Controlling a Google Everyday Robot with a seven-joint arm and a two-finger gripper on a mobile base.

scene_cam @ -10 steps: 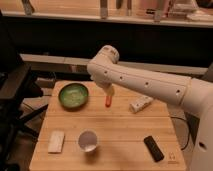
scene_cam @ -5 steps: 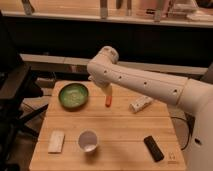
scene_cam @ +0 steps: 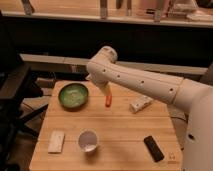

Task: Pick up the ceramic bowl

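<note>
Where the wooden desk (scene_cam: pixel 120 131) reaches its near left corner, a flat pale block (scene_cam: pixel 56 141) lies alone. At about 1 o'clock from that block, toward the far left part of the desk, sits the ceramic bowl (scene_cam: pixel 73 96), upright, with a dark green rim and a lighter green inside. A small white cup (scene_cam: pixel 88 141) stands at about 5 o'clock from the bowl, well apart from it and near the front edge. Next comes the hand (scene_cam: pixel 107 99), hanging point-down from the bend of the white arm (scene_cam: pixel 145 85), an orange carrot lying on the desk below it. The bowl lies at about 9 o'clock from the hand, near it but not touching, with a strip of bare wood between the rim and the carrot. Whether the hand is wide or narrow I cannot tell, and nothing is seen held in it. At about 3 o'clock from the hand rests a small white object (scene_cam: pixel 141 104), partly under the arm. A black remote (scene_cam: pixel 153 148) lies at about 4 o'clock, near the front right corner.
</note>
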